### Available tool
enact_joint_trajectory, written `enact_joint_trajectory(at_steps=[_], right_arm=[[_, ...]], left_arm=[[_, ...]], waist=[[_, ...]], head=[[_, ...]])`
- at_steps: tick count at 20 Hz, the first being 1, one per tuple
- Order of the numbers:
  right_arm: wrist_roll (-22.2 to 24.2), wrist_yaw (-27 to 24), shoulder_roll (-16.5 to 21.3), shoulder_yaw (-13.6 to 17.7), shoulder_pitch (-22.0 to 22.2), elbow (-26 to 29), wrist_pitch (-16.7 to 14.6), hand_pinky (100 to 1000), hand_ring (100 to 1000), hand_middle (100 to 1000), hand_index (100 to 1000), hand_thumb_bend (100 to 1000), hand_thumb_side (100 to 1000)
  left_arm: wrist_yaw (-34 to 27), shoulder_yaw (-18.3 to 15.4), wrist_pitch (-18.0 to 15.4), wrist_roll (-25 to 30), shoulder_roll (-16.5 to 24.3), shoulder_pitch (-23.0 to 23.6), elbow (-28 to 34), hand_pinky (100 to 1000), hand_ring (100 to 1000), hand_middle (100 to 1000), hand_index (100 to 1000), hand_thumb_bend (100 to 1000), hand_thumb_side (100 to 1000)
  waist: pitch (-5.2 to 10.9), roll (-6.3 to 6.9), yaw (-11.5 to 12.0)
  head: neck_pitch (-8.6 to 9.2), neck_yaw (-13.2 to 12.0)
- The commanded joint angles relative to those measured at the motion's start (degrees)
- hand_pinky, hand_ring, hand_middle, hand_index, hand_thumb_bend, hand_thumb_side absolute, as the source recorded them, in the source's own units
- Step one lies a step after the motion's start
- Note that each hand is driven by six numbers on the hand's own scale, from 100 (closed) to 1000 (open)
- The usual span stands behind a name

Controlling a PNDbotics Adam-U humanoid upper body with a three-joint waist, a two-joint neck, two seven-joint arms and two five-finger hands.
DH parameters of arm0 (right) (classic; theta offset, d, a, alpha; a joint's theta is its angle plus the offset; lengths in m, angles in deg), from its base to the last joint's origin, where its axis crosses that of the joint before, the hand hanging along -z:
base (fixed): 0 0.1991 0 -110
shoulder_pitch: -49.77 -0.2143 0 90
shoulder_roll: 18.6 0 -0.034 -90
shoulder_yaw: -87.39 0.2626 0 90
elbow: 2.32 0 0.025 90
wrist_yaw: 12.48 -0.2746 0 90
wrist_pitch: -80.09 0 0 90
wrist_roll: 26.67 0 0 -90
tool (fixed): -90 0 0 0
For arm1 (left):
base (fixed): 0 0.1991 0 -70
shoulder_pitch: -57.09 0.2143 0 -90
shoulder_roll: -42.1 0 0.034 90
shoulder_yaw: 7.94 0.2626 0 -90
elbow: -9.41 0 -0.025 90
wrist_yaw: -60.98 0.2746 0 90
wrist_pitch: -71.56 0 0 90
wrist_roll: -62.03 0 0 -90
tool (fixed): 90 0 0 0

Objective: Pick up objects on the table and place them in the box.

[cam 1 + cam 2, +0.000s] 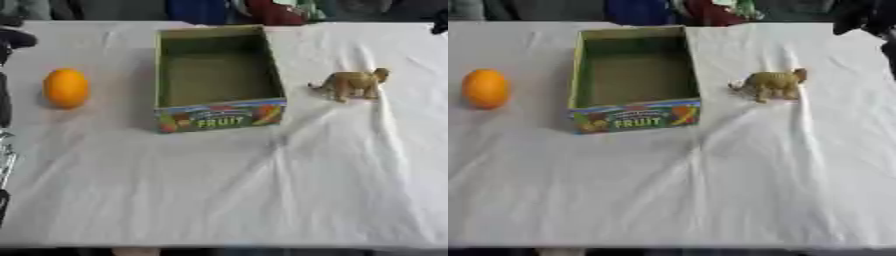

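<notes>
White cloth [262, 190], creased and rumpled, covers the whole table; on it stands an open cardboard box [262, 65] with green inner walls and a bright front panel that reads FRUIT among printed fruit pictures; nothing lies inside it. An orange [66, 88] rests on the cloth to the box's left, well apart from it; a small tan toy animal [352, 83] — four-legged, standing upright, its head toward the right — stands to the box's right, near the box's right wall but not touching it. Both things are still outside the box.

Dark and silver parts of the robot's left arm [5, 100] run down the left edge of the left eye view; whether any of this is the left hand I cannot tell, so the state of its fingers cannot be told either. A dark shape shows at the upper right corner of both views — part of the right hand.
</notes>
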State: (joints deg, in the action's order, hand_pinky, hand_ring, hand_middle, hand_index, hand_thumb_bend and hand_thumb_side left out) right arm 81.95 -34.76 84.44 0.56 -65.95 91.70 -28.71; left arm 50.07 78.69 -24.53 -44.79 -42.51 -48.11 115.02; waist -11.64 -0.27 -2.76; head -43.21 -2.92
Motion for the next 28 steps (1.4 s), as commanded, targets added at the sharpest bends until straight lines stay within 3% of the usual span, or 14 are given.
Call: enact_joint_trajectory(at_steps=[1,12,15,16,18,19,23,28], right_arm=[[0.2,-0.3,1.1,0.7,-1.0,0.4,-0.1,618,609,637,739,100,585],[0.5,-0.3,1.1,0.8,-0.9,0.4,-0.1,620,609,635,740,100,577],[0.5,-0.3,1.2,0.9,-0.8,0.4,-0.1,620,609,634,740,100,577],[0.5,-0.3,1.2,0.9,-0.8,0.4,-0.1,620,608,633,740,100,578],[0.7,-0.3,1.2,0.9,-0.7,0.3,-0.2,621,608,631,740,100,580],[0.8,-0.3,1.3,0.8,-0.7,0.3,-0.2,621,608,630,740,100,582],[1.0,-0.3,1.5,0.8,-0.6,0.2,-0.2,622,606,627,740,100,587],[1.3,-0.4,1.6,0.7,-0.4,0.1,-0.2,622,605,625,740,100,593]], left_arm=[[0.5,-0.2,0.2,0.1,0.6,-0.4,0.5,646,522,552,743,381,979],[1.0,-0.3,0.4,0.5,0.6,-0.3,0.7,646,522,549,744,385,968],[2.6,-0.7,1.0,1.7,1.6,-0.6,0.8,648,526,548,741,466,892],[4.0,-0.9,1.5,2.6,2.3,-0.9,0.7,645,526,550,747,455,845],[8.7,-1.3,3.3,5.6,4.6,-1.7,0.4,649,532,555,748,452,814],[11.8,-1.4,4.3,7.5,6.4,-2.2,0.2,645,531,559,750,436,747],[24.8,-1.6,8.1,15.0,14.0,-5.1,-2.3,646,541,570,748,413,628],[33.9,0.7,7.9,22.2,23.4,-10.9,-11.1,646,543,570,738,370,528]], waist=[[0.7,0.04,0.0],[0.74,0.13,0.0],[0.79,0.15,0.0],[0.83,0.15,-0.1],[0.91,0.16,-0.1],[0.96,0.21,-0.1],[1.15,0.35,-0.3],[1.45,0.59,-0.7]], head=[[0.47,-0.2],[0.9,0.0],[1.01,0.1],[1.0,0.1],[0.94,-0.1],[0.94,-0.2],[0.95,-0.4],[0.86,-0.8]])
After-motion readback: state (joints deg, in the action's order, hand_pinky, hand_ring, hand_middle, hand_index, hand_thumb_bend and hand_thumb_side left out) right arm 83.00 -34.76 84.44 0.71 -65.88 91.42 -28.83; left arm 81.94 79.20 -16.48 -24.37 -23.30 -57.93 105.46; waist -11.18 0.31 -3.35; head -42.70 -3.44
